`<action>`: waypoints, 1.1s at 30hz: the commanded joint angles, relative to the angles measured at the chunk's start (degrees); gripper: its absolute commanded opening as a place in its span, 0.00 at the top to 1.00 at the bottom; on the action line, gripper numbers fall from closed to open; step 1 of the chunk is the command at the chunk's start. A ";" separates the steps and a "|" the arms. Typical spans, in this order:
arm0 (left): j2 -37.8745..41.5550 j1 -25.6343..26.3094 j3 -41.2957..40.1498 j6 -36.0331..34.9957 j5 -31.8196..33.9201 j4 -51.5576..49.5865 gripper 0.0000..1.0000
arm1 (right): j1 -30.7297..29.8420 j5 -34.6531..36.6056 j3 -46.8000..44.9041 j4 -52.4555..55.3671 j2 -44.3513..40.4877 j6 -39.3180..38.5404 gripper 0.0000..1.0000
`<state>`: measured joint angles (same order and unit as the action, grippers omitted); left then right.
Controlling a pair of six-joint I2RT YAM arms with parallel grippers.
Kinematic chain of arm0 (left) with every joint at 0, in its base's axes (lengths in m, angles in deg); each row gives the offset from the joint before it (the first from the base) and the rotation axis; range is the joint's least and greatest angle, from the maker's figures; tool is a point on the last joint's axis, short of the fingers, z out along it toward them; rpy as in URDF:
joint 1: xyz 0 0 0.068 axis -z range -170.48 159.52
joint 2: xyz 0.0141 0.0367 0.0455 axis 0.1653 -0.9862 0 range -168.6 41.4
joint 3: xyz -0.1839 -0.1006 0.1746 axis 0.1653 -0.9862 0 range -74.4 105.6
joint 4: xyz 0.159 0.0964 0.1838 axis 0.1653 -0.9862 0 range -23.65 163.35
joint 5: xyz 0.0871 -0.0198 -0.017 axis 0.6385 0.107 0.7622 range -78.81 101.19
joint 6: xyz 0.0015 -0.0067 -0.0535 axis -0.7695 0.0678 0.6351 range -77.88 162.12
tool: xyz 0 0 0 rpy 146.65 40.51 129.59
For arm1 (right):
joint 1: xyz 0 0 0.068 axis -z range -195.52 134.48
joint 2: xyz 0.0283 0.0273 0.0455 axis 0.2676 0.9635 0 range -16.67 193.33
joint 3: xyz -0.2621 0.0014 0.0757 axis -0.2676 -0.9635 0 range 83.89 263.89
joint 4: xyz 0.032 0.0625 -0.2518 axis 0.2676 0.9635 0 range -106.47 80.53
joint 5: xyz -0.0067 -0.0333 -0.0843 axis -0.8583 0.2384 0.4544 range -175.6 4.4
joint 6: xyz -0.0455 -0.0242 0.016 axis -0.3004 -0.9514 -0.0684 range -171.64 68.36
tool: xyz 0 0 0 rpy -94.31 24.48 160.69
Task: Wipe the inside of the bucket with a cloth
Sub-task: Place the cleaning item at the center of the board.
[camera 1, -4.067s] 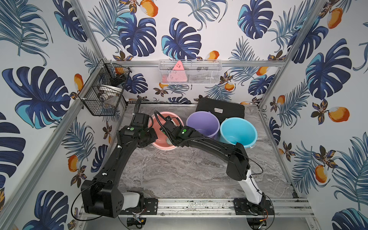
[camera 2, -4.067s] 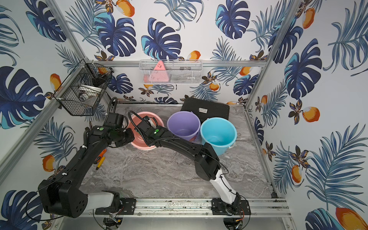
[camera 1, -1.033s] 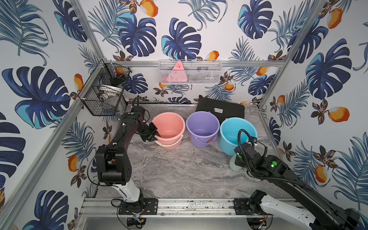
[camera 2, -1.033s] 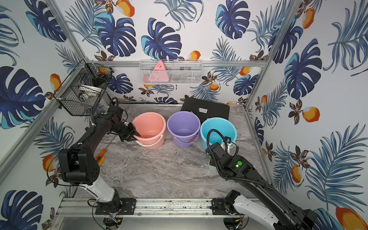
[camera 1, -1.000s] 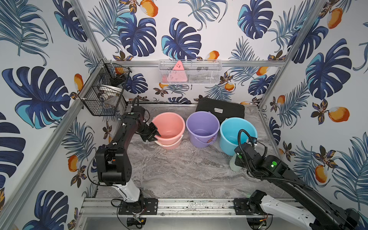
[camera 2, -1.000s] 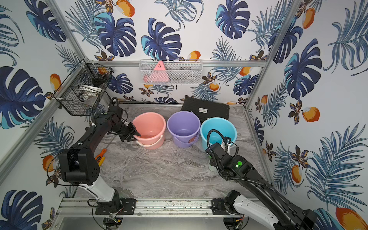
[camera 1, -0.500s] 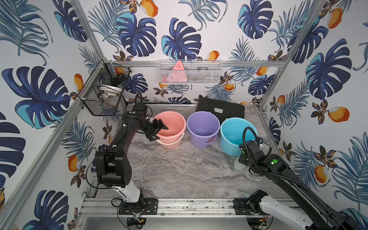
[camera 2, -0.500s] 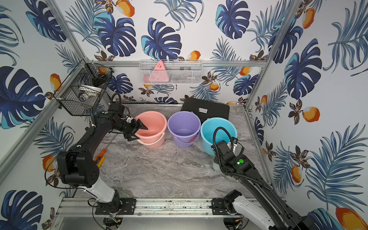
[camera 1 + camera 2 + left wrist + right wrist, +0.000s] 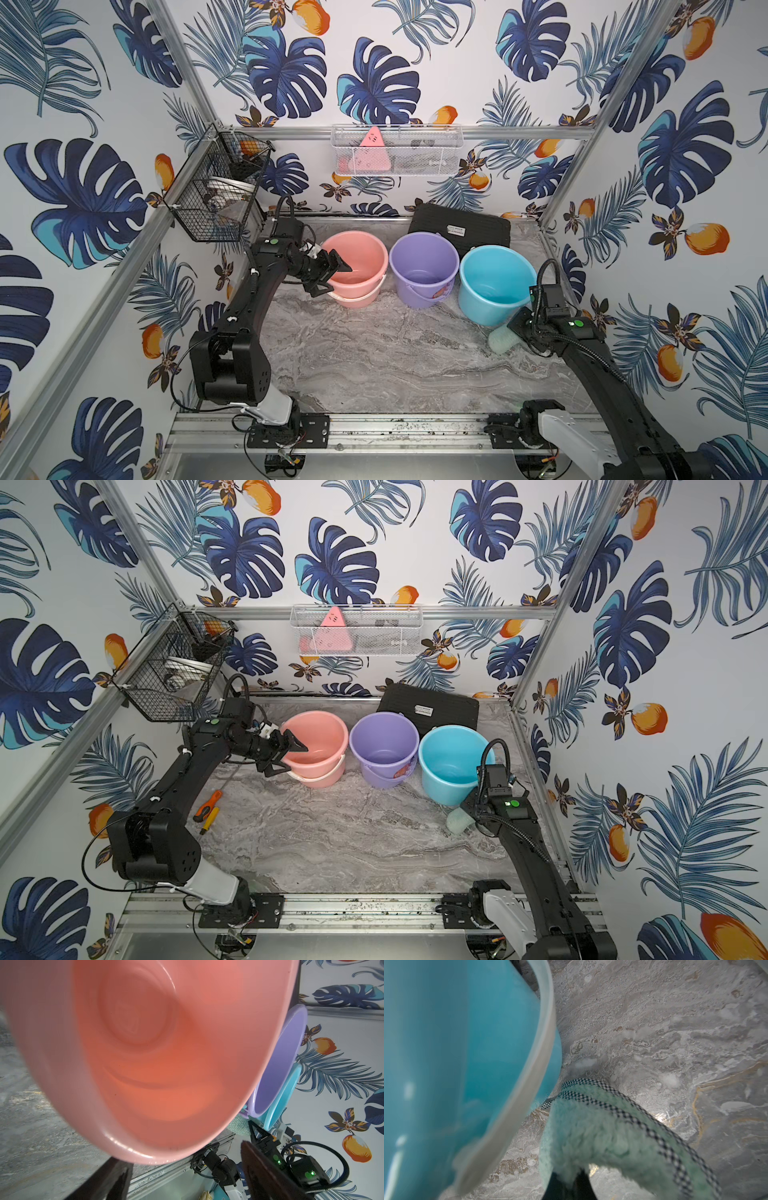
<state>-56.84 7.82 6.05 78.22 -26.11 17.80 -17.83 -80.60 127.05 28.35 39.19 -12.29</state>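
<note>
Buckets stand three in a row at the back of the bench (image 9: 374, 357): pink bucket (image 9: 368, 257), purple bucket (image 9: 424, 266), blue bucket (image 9: 494, 272), all upright. At the pink bucket the left tool (image 9: 340, 277) has its jaws wide apart, one finger over the rim and one outside the wall. The left wrist view shows the rim lying between them unpinched and the inside empty.

Far to the right, well apart from that bucket, the right tool (image 9: 514, 332) is clamped on the cloth (image 9: 500, 340). The cloth hangs low just beside the blue bucket's base, its free end down at the bench; whether it touches I cannot tell.

As I judge it, no wiping stroke is in hand: the cloth is outside every bucket. If the pink bucket is the one to wipe, the next move calls for the left tool to close on the rim and steady it. The right tool must then lift the cloth clear of the two nearer rims and press it against the inner wall.
</note>
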 commanded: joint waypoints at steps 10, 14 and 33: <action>1.99 -0.76 -3.45 -1.44 -0.48 2.75 0.19 | 12.03 -6.13 -2.37 -6.80 8.47 -5.86 0.95; 4.68 -1.29 -5.39 0.75 1.22 6.06 0.01 | 14.51 -8.08 -1.69 -7.93 10.97 -7.62 0.89; 15.20 -2.73 -5.12 0.77 11.94 9.37 0.01 | 15.75 -6.43 1.97 -5.19 11.23 -7.77 0.00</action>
<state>-42.83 5.61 0.25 79.72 -18.28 24.38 -2.07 -87.33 128.25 21.66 51.91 -20.35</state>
